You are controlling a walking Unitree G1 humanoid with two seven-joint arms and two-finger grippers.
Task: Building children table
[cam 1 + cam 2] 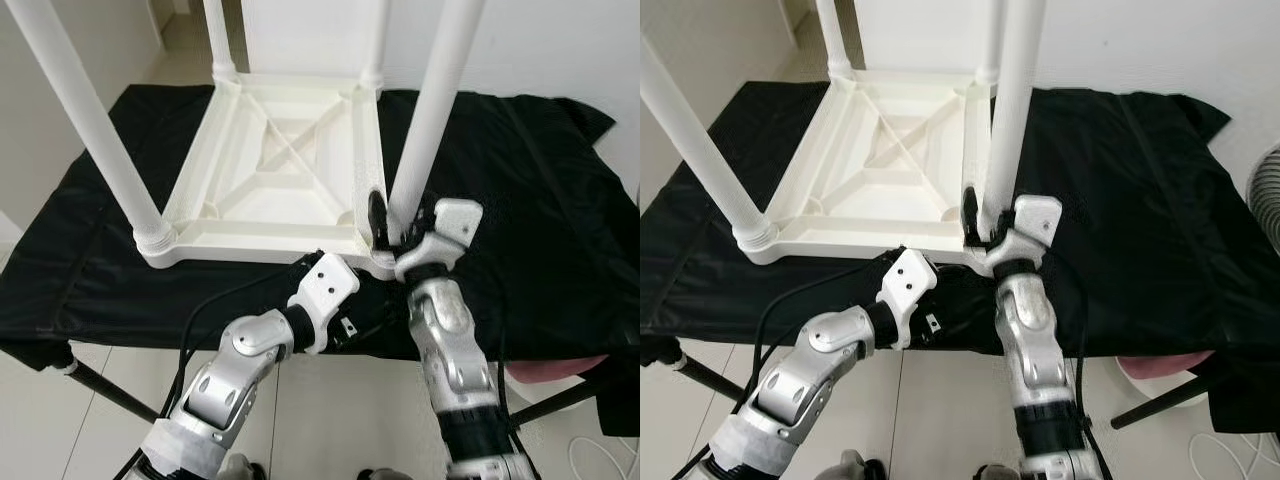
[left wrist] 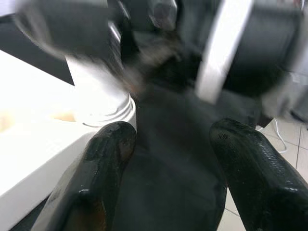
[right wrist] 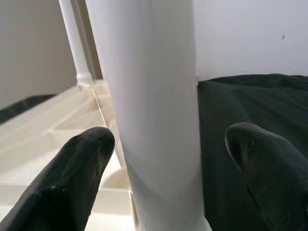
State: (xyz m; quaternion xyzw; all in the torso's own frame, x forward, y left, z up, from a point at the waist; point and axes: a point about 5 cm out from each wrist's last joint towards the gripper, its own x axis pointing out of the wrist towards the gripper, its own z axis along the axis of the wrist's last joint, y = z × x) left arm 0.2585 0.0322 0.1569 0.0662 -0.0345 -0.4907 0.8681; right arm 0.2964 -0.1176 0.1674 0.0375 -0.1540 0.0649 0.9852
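Note:
A white plastic children's table (image 1: 250,245) lies upside down on a black cloth, with its legs pointing up. My right gripper (image 3: 171,137) is open around the base of the near right leg (image 1: 430,120), where the leg meets the table's corner socket. One black finger (image 1: 376,215) shows on the leg's left side. My left gripper (image 2: 173,130) is open and holds nothing. It sits low at the table's front edge, just left of my right forearm, with only black cloth between its fingers. The near left leg (image 1: 90,110) and two far legs (image 1: 218,35) stand in their sockets.
The black cloth (image 1: 540,200) covers a low stand with black struts (image 1: 110,390). A pink object (image 1: 560,370) sits under its right side, a white cable (image 1: 600,460) lies on the tiled floor, and a fan grille (image 1: 1268,200) is at the far right. A white wall stands behind.

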